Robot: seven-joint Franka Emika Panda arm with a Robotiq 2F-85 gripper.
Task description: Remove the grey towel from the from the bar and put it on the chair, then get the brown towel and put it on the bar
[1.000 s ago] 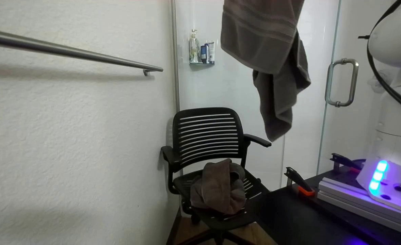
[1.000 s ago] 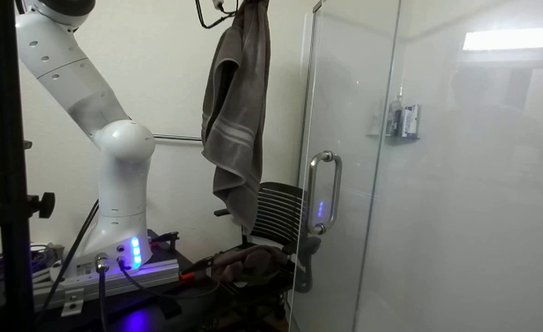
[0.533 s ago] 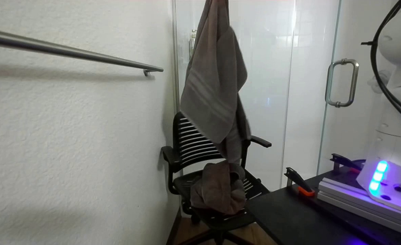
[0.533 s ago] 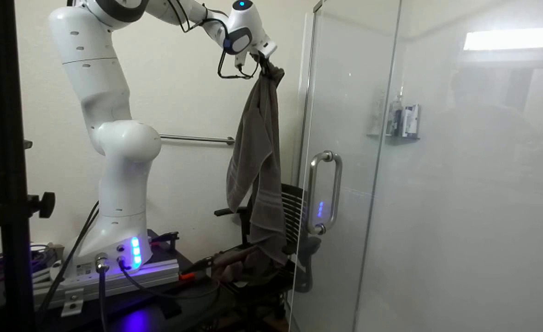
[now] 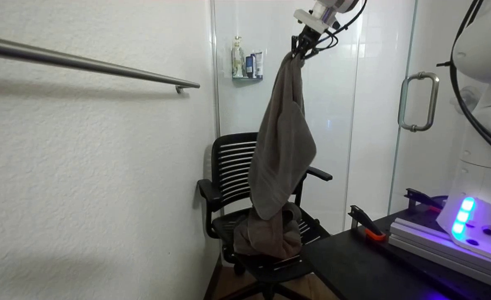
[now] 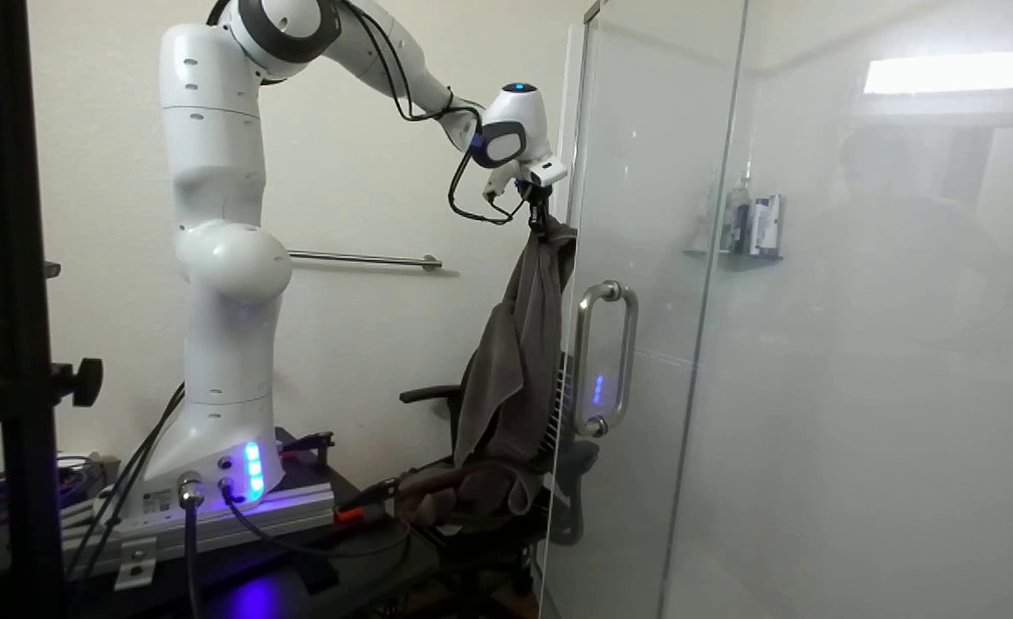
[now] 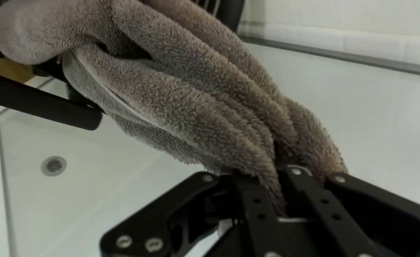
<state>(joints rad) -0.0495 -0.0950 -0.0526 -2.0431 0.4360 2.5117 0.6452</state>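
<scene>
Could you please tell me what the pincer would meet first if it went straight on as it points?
Probably folds of the grey towel that the pincer holds; past them perhaps the chair, though depth is unclear.

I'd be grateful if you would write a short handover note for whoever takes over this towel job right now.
Gripper: shut on the grey towel, which hangs over the chair.
Things: the brown towel lies bunched on the chair seat; the grey towel's lower end overlaps it in both exterior views, contact unclear. The bar has no towel on the parts in view.
Done: grey towel off the bar.
Left: lay the grey towel on the chair and release, then hang the brown towel on the bar. Lowering straight down might bury the brown one.
</scene>
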